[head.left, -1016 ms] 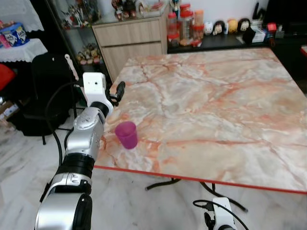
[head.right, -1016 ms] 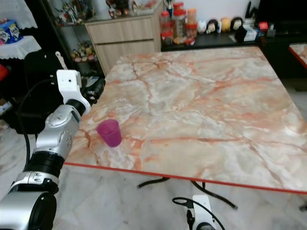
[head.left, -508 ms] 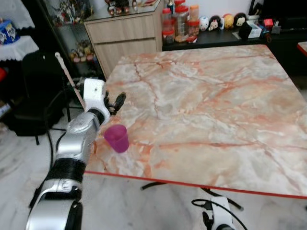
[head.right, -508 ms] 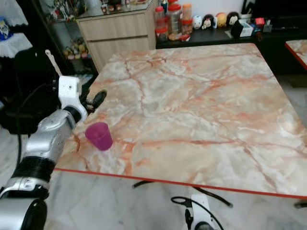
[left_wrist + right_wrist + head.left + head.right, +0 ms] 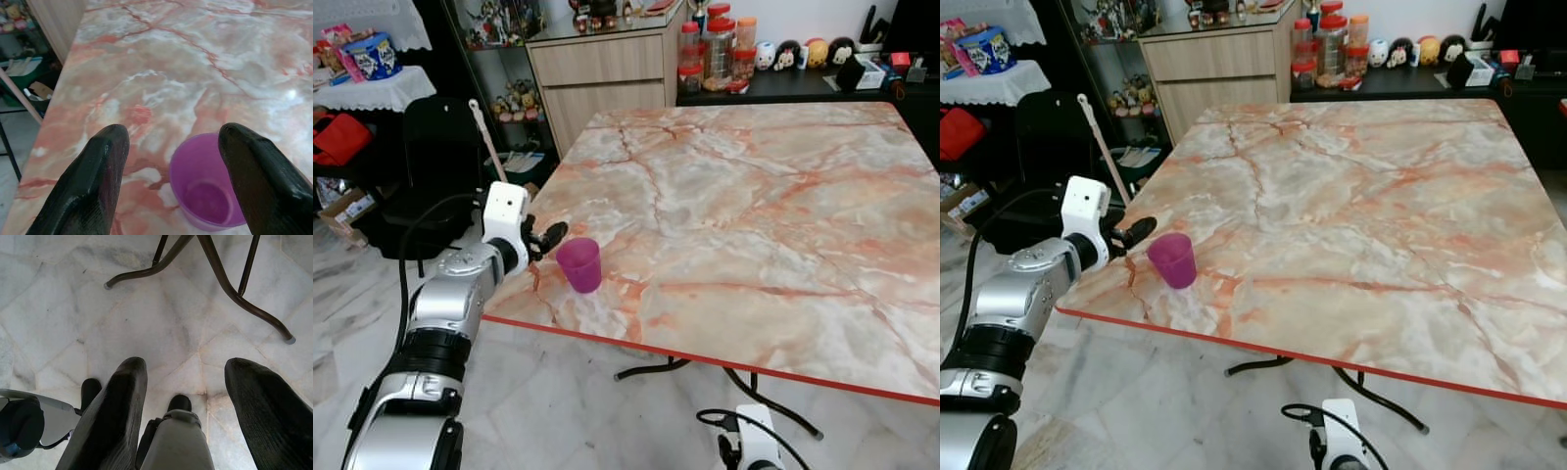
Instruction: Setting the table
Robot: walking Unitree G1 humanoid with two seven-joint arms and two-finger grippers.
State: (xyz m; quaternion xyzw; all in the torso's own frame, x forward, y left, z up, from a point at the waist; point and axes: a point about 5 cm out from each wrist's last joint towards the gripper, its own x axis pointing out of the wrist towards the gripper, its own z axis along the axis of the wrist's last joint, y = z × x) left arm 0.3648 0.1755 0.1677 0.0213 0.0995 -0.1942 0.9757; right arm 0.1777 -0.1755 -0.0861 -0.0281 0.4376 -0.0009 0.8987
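Left gripper (image 5: 546,238) open, empty, just beside cup (image 5: 579,264) near table (image 5: 783,196) edge; a nudge could topple it.

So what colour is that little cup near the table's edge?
The cup is purple, a see-through magenta plastic. The left wrist view shows it best.

Silver arm (image 5: 450,304) — black-fingered hand (image 5: 546,238) (cabled)
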